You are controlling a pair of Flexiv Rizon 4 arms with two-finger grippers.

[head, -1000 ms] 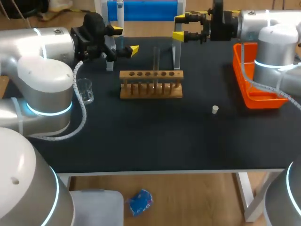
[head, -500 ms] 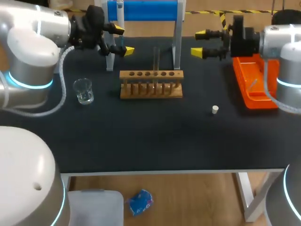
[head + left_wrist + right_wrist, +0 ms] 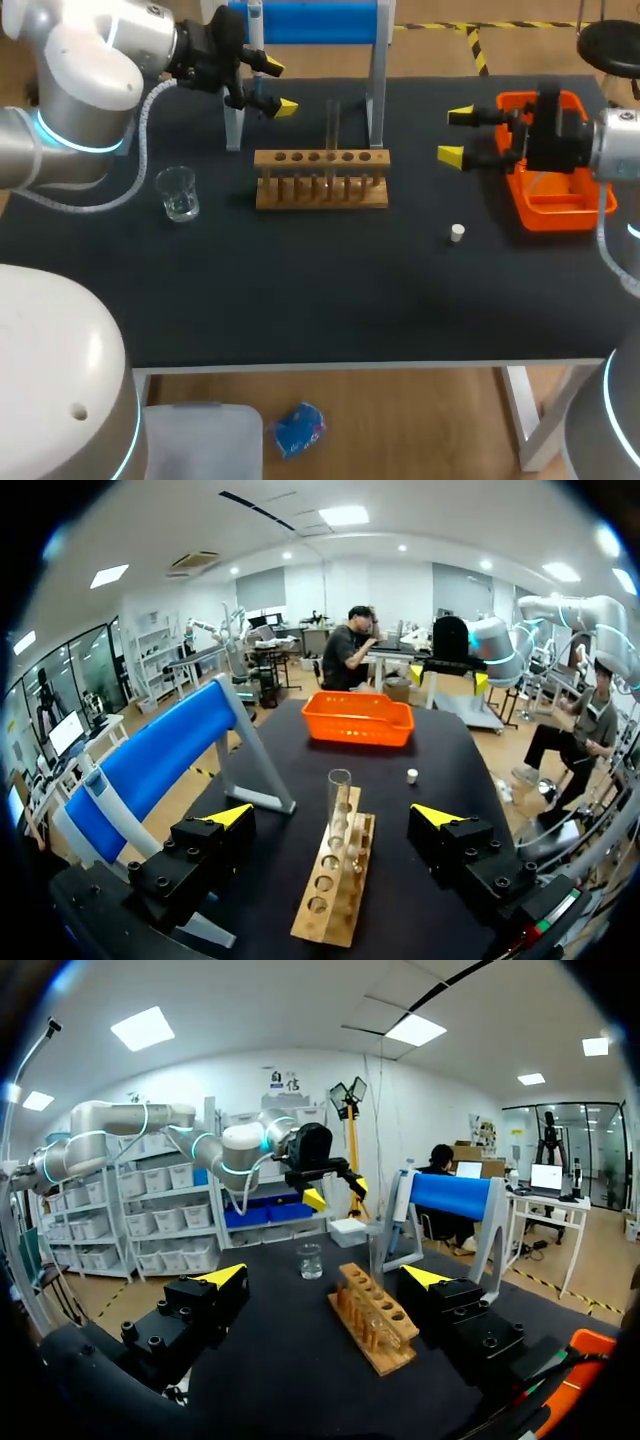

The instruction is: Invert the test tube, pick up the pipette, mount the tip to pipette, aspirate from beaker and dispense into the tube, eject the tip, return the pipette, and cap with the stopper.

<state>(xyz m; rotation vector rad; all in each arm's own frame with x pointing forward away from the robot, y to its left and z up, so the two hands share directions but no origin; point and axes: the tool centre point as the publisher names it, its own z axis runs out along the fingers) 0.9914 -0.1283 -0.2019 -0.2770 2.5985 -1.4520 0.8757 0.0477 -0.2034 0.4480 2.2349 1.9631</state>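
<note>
Tube (image 3: pixel 339 792) stands upright in the rack (image 3: pixel 325 910), long axis vertical. It is dead ahead of the L gripper (image 3: pixel 334 816), in line w/ the gap between the fingers, and not yet touched. L gripper is spread wide, nothing in it. R gripper (image 3: pixel 455 135) is also wide and empty, out past the rack's other end and just in front of the orange tray (image 3: pixel 560 218).

In the head view L gripper is the nearer one to the tube, so the invert step looks like L's job. That means a straight approach, closing on the glass above the rack top, then lifting clear before turning it over.

Containers:
- **Tube:** no liquid that I can make out.
- **Beaker (image 3: pixel 178 193):** on the desk (image 3: pixel 300 290), below L gripper and off the rack's near end, apart from it. Fill level can't be read.
- **Tray:** a thin pale thing inside, prob. the tip.

Stopper (image 3: pixel 457 233) lies loose on the desk between rack and tray, closer to R gripper. Blue stand (image 3: pixel 305 20) is just beside L gripper, behind the rack.
</note>
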